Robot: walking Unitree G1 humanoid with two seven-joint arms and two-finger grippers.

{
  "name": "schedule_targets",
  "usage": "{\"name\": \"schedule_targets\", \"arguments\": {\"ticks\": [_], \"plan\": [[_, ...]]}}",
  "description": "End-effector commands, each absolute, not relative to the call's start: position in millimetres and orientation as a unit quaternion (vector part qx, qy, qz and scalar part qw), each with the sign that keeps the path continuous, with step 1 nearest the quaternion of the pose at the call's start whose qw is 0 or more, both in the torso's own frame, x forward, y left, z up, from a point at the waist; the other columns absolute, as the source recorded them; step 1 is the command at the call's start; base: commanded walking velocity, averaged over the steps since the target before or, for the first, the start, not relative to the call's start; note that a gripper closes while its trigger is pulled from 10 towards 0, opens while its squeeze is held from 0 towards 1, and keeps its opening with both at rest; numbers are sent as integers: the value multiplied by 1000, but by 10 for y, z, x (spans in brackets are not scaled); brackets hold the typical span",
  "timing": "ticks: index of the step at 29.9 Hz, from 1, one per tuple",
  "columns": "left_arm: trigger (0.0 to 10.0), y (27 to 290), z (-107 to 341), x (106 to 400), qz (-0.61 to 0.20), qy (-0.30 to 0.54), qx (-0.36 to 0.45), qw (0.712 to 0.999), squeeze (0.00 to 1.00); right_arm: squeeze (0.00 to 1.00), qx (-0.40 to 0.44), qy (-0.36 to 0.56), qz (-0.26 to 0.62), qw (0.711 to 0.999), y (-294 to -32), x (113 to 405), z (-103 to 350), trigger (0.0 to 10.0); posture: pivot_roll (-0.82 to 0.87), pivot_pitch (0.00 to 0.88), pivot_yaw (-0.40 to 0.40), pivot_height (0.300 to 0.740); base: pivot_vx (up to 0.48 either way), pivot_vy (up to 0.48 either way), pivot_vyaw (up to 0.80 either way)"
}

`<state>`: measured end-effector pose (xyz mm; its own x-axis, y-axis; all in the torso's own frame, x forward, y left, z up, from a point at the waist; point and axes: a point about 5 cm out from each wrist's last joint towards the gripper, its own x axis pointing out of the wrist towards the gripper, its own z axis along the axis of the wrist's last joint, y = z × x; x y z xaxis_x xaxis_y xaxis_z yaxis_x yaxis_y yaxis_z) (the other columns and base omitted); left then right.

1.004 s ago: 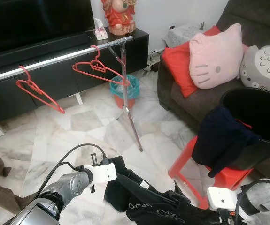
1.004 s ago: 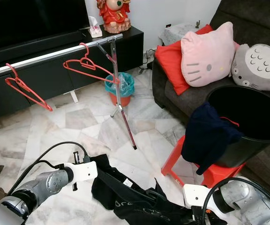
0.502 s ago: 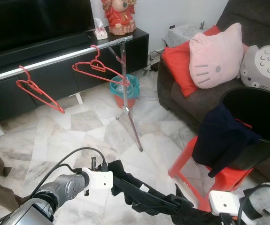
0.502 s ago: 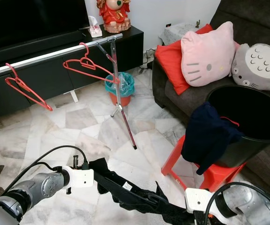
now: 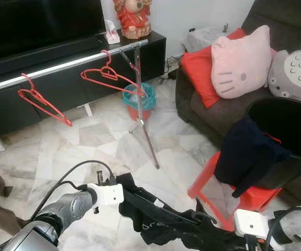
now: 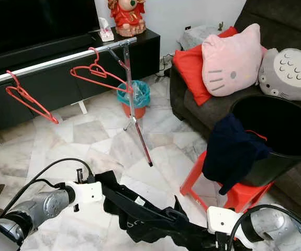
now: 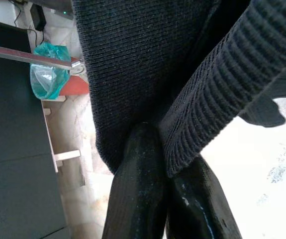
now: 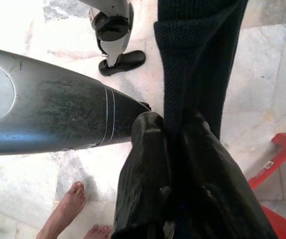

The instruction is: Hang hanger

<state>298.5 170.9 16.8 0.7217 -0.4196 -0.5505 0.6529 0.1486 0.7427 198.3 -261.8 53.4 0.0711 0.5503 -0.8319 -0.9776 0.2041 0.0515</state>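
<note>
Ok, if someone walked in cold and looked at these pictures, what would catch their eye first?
Probably the black garment stretched low between the left gripper and the right gripper, both shut on it. Beyond it, two red hangers hang on a silver rail in front of the dark TV cabinet. To the right, a pink cat-face cushion sits on the sofa, above a black bin on a red stool.

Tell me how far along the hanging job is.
Done: two red plastic hangers already hang on the silver metal rail. In hand: the left gripper and right gripper each pinch the black knitted garment. Left: getting it onto a hanger.
</note>
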Motion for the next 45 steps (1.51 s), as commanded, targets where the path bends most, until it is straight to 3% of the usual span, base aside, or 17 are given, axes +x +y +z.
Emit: {"name": "schedule_targets", "arguments": {"ticks": [1, 3, 8, 16, 19, 23, 31, 34, 37, 38, 40, 45], "plan": [[10000, 2288, 410, 3123, -243, 135, 561, 780, 0, 0, -284, 473, 534, 641, -2884, 1768, 375, 0, -86, 28, 56, 740, 0, 0, 0], [10000, 2215, 541, 3210, -227, 94, 533, 810, 0, 0, -278, 472, 543, 636, -2790, 1738, 294, 0, -81, 27, 54, 740, 0, 0, 0], [10000, 2092, 718, 3326, -221, 50, 485, 845, 0, 0, -288, 472, 537, 637, -2683, 1740, 135, 0, -80, 25, 55, 740, 0, 0, 0], [10000, 1997, 764, 3362, -241, 32, 499, 832, 0, 0, -310, 484, 520, 632, -2679, 1759, 56, 0, -85, 35, 53, 740, 0, 0, 0], [10000, 1997, 760, 3367, -235, 32, 504, 831, 0, 0, -294, 466, 507, 663, -2621, 1778, 44, 0, -86, 37, 50, 740, 0, 0, 0], [10000, 2040, 732, 3375, -213, 44, 527, 822, 0, 0, -283, 485, 506, 654, -2567, 1682, -49, 0, -85, 39, 50, 740, 0, 0, 0], [10000, 2098, 752, 3407, -191, 54, 545, 815, 0, 0, -259, 460, 485, 698, -2460, 1670, -106, 0, -87, 42, 53, 740, 0, 0, 0], [10000, 2097, 734, 3407, -184, 60, 544, 816, 0, 0, -265, 439, 475, 715, -2429, 1712, -99, 0, -87, 42, 55, 740, 0, 0, 0], [10000, 1996, 635, 3349, -207, 67, 515, 829, 0, 0, -288, 348, 420, 787, -2312, 2011, -9, 0, -87, 40, 60, 740, 0, 0, 0], [10000, 1996, 635, 3349, -207, 67, 515, 829, 0, 0, -288, 348, 420, 787, -2312, 2011, -9, 0, -87, 40, 60, 740, 0, 0, 0], [10000, 1919, 561, 3298, -234, 72, 501, 830, 0, 0, -251, 269, 387, 845, -2172, 2195, 134, 0, -83, 38, 63, 740, 0, 0, 0], [10000, 1874, 507, 3266, -258, 81, 507, 819, 0, 0, -210, 205, 345, 892, -2136, 2329, 295, 0, -87, 40, 71, 740, 0, 0, 0]]}}
